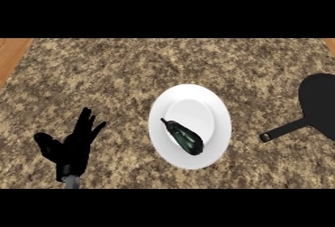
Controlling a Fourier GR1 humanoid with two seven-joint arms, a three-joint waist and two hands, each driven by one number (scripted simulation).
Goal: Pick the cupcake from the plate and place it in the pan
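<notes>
A white plate (216, 111) lies in the middle of the granite counter. On it rests a dark green, elongated object (185, 137) with a small stem, more like an eggplant than a cupcake. A black pan (322, 104) sits at the right edge, partly cut off, with its handle (282, 131) pointing toward the plate. My left hand (71, 146) is open at the lower left, fingers up, well apart from the plate. My right hand does not show.
The speckled brown counter (98, 71) stretches across the view. Wooden strips (12, 51) border it at the far left and top right corners.
</notes>
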